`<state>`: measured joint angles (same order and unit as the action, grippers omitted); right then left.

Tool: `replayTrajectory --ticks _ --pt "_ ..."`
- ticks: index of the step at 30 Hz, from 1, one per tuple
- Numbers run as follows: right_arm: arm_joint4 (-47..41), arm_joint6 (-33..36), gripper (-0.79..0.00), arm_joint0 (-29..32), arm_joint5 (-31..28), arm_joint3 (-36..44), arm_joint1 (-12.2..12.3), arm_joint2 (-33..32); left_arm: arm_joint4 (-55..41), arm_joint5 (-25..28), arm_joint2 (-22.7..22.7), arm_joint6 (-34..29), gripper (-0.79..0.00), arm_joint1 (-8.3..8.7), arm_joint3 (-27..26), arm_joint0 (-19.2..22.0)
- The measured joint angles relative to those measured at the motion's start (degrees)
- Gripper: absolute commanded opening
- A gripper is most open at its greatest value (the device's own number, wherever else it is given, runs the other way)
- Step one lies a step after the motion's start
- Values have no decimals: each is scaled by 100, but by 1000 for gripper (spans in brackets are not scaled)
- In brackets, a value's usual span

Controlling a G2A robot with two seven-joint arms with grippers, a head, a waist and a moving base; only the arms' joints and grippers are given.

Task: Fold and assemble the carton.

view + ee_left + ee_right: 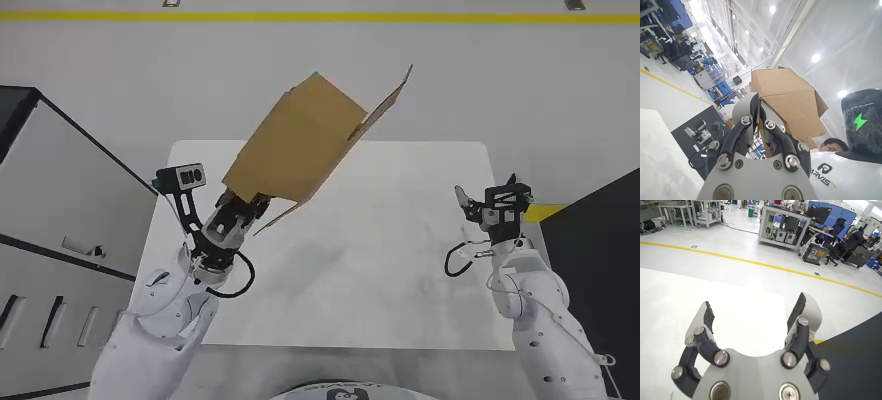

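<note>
A brown cardboard carton [300,145] is held up in the air over the table's far left part, tilted, with one flap sticking out toward the far right. My left gripper [243,208] is shut on the carton's lower edge. In the left wrist view the carton [791,108] rises above the gripper [759,108], whose fingers pinch a thin cardboard wall. My right gripper [468,203] hangs near the table's right edge, open and holding nothing. In the right wrist view that gripper [755,311] shows its two ribbed pads wide apart over the white table [734,313].
The white table [400,260] is bare across its middle and right. A grey cabinet [50,200] stands off its left side. A dark panel stands to the right, and a yellow floor line [320,17] runs beyond the far edge.
</note>
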<state>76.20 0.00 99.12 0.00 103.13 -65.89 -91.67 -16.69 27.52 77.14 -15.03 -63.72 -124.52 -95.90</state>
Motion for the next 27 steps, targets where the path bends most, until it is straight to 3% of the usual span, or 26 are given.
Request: replayTrajectory --ticks 9,13,27 --pt "0 0 0 0 0 0 0 0 140 37 45 -5 -785 0 -11 22" --pt "0 0 0 0 0 0 0 0 -99 -203 -8 50 -785 -18 -86 16" --pt "0 0 0 0 0 0 0 0 -2091 -1229 77 -817 -785 -9 -361 -325"
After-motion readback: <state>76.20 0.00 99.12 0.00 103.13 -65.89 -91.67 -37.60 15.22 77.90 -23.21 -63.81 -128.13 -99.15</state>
